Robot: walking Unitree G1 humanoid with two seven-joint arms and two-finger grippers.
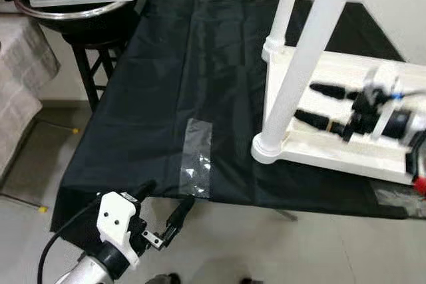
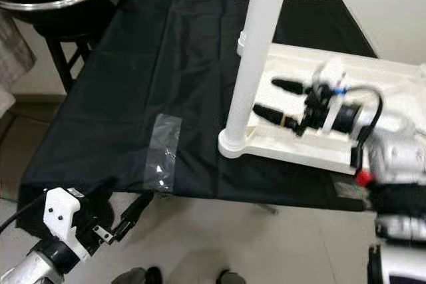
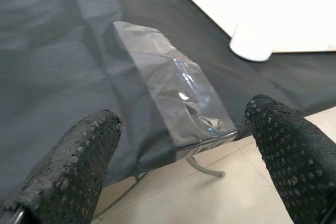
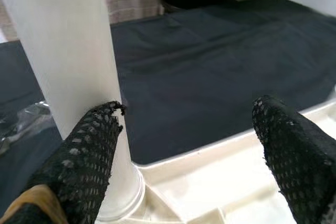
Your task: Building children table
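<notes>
The white children table is laid upside down on the black-covered table, at the right, legs upward. The right gripper is positioned over its underside, fingers apart, beside the near leg. The left gripper is held at the near table edge, fingers apart, close to a clear tape patch.

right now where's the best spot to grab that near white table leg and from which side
Take the near white leg low on its round shaft, just above its collar on the upturned white tabletop, coming in level from the robot's right. It stands upright and the right gripper is already open beside it, one finger against the shaft.
</notes>
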